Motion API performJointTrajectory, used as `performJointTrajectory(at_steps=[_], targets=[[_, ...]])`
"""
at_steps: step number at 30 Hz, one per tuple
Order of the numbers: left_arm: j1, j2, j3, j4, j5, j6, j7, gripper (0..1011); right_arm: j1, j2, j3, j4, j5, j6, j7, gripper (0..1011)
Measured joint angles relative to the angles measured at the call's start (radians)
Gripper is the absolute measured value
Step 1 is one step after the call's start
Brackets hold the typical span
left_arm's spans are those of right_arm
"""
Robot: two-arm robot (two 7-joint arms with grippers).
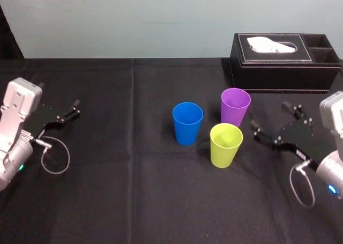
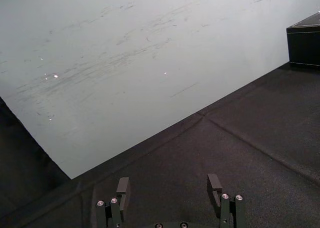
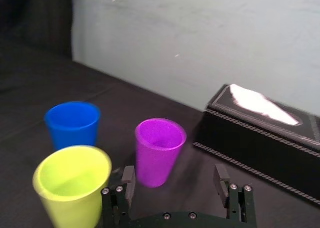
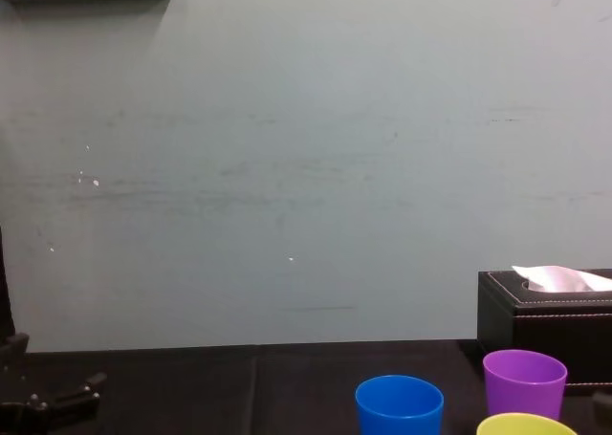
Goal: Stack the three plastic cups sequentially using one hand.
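Black cloth covers the desk point(image 1: 134, 201), with a tissue box point(image 1: 284, 61) at its far right corner. Three cups stand upright and apart right of the middle: blue cup point(image 1: 187, 123) leftmost, purple cup point(image 1: 235, 106) nearest the box, yellow-green cup point(image 1: 225, 145) nearest the front edge. They look light, thin-walled and smooth, so they may tip or squash under a hard pinch. A gentle hold across the wall below the rim seems safest. The right gripper point(image 3: 174, 174) sits just right of the yellow-green cup, jaws apart and empty. The left gripper point(image 2: 168, 185) is parked near the left edge, jaws likewise apart. The right wrist view looks into the empty cup mouths. The chest view sees them at a slant from above and does too.
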Motion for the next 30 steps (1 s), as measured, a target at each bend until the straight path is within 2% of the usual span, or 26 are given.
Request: performJointTrajectory(at_steps=[7,15,20,30], targets=[[0.000,0.000,0.000,0.000,0.000,0.000,0.000,1011,-0.051,0.037,-0.002,-0.041,0.003,0.047,0.066,1003],[0.000,0.000,0.000,0.000,0.000,0.000,0.000,1011,-0.095,0.052,-0.001,-0.075,-0.001,0.059,0.112,1002],[0.000,0.000,0.000,0.000,0.000,0.000,0.000,1011,-0.100,0.034,-0.011,-0.079,-0.006,0.052,0.137,1002],[0.000,0.000,0.000,0.000,0.000,0.000,0.000,1011,-0.080,-0.033,-0.016,-0.038,-0.022,0.025,0.160,1003]])
